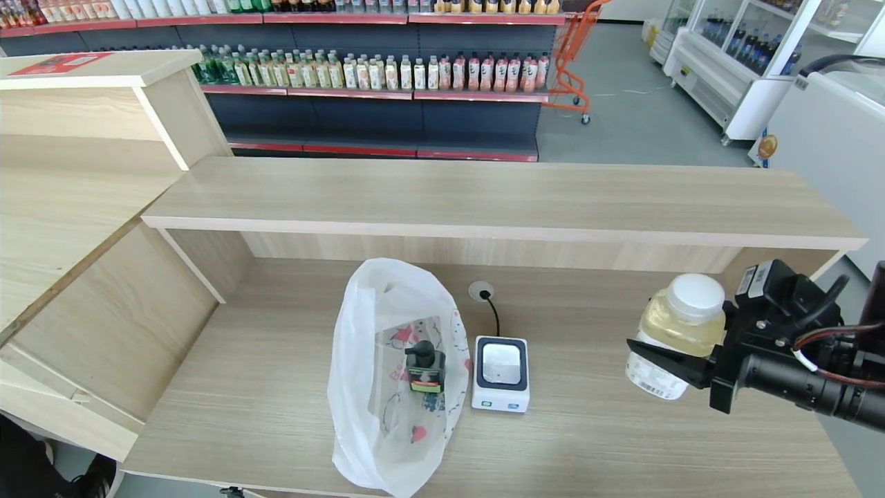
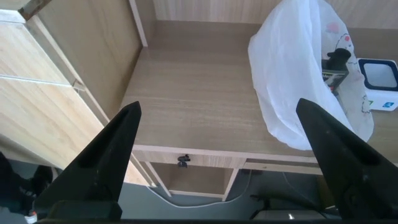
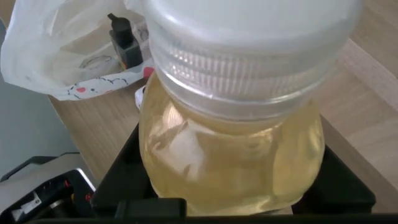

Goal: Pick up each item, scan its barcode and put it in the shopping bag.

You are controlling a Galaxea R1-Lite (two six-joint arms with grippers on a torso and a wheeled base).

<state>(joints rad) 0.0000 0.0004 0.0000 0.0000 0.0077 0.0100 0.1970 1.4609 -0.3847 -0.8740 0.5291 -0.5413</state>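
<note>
From the head view, the right gripper (image 1: 674,361) is clamped around a bottle (image 1: 681,325) of pale yellow liquid with a white cap (image 1: 695,295). It holds the bottle in the air over the right end of the counter (image 1: 622,443), well apart from the scanner (image 1: 501,372). The scanner sits mid-counter, just beside the white shopping bag (image 1: 373,415). A dark pump bottle (image 1: 424,370) already lies inside the bag. A white label (image 1: 653,384) low on the held bottle looks striped like a barcode and is turned towards the near side. In the left wrist view, the left gripper (image 2: 217,162) has its fingers spread wide with nothing between them. It hangs off the near edge of the counter, beside the bag. The right wrist view looks down past the cap into the yellow liquid, with dark jaws pressed against both sides of the bottle and the bag and pump bottle beyond. I'd say scanning is the step in hand. To do it well, carry the bottle across until the label sits squarely over the scanner's glass window. Roll the wrist so the stripes face the glass, and pause there. The grip sits high on a rounded body, so slow travel should keep the bottle from slipping. I can tell where the bag's mouth lies: open upwards, just left of the scanner.
</note>
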